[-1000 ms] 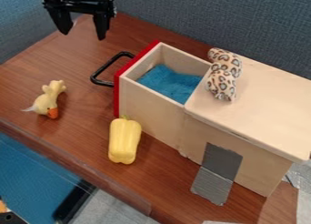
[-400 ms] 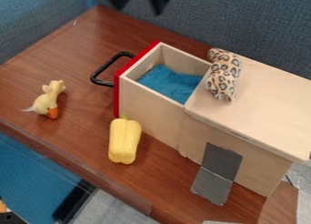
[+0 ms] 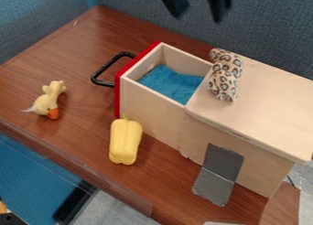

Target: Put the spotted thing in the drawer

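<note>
Wooden drawer (image 3: 151,110) open, spotted toy (image 3: 224,77) outside it

Spotted toy is laid on the box top (image 3: 263,105), at its left edge, right beside the drawer opening. Gripper (image 3: 197,18) is held at the far side, fingers apart. Blue cloth (image 3: 171,83) is contained in the drawer; black handle (image 3: 107,71) is fitted on its red front (image 3: 117,98). Yellow pepper (image 3: 125,141) is placed on the tabletop (image 3: 73,59), near side of the drawer. Duck toy (image 3: 47,102) is seen farther left. Grey tape (image 3: 218,174) is stuck to the box's near side.
</note>
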### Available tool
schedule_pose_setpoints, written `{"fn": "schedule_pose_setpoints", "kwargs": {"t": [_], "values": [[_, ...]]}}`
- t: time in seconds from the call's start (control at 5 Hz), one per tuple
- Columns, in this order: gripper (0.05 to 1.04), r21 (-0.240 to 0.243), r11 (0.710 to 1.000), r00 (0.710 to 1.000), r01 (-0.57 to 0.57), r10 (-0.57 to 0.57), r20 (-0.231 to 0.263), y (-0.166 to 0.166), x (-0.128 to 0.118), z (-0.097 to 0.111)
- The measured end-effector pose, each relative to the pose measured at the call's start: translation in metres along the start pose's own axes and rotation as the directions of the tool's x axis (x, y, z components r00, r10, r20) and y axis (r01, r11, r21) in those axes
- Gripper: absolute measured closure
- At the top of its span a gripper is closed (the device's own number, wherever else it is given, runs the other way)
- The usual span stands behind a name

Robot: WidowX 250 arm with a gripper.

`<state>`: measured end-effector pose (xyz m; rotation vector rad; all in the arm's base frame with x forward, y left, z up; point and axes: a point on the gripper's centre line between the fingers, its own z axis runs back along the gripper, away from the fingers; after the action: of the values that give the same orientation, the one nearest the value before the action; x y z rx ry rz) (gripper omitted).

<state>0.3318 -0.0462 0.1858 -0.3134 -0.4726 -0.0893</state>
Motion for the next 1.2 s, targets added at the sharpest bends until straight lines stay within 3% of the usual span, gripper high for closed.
{"fn": "schedule_pose_setpoints", "kwargs": {"t": [0.4,0.6,0.8,1.0,1.2], "values": [[0.084,0.01,0.996,0.989,0.09,-0.089,-0.114,-0.018,-0.017,-0.041],[0.084,0.049,0.991,0.975,0.121,-0.109,-0.196,-0.012,-0.029,-0.062],[0.122,0.094,0.988,0.968,0.124,-0.1,-0.228,-0.005,-0.033,-0.071],[0.401,0.114,0.984,0.967,0.14,-0.111,-0.23,-0.001,-0.033,-0.07],[0.608,0.158,0.98,0.974,0.122,-0.087,-0.21,0.02,-0.028,-0.055]]}}
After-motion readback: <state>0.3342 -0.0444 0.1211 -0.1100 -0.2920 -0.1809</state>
